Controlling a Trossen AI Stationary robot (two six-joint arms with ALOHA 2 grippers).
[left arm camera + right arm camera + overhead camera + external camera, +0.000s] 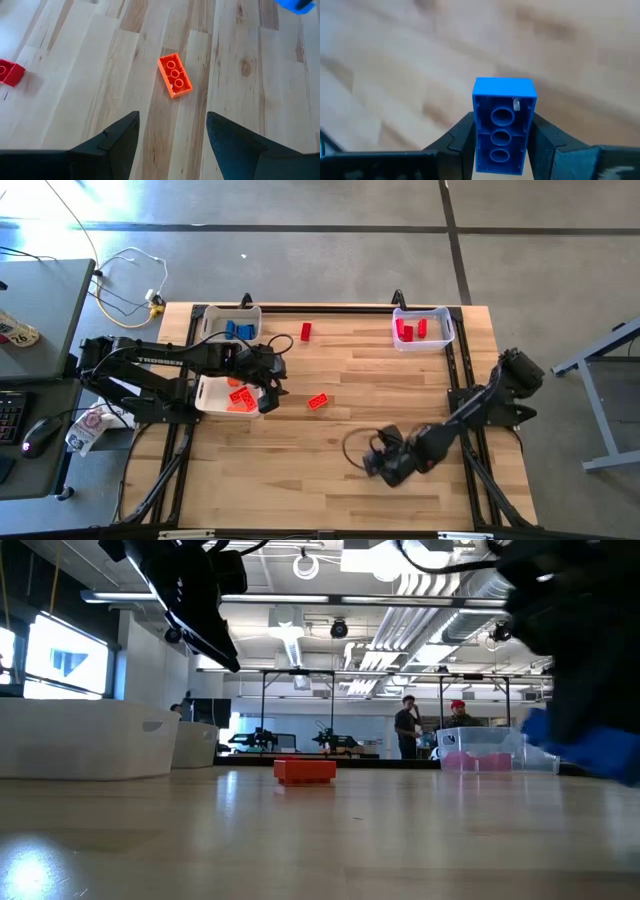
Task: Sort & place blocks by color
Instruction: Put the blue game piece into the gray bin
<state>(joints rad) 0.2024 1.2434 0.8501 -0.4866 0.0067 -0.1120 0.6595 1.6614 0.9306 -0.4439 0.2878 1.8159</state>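
Mid-sort: right gripper clamped on blue brick above the open tabletop; next, carry to blue-block bin. Left gripper part open, over orange brick.

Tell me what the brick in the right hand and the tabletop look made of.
Blue brick: looks like hard moulded plastic, smooth with slight gloss; its hollow underside shows round tubes. Table: looks like light wood planks, matte, with visible grain, seams and a knot; could be laminate.
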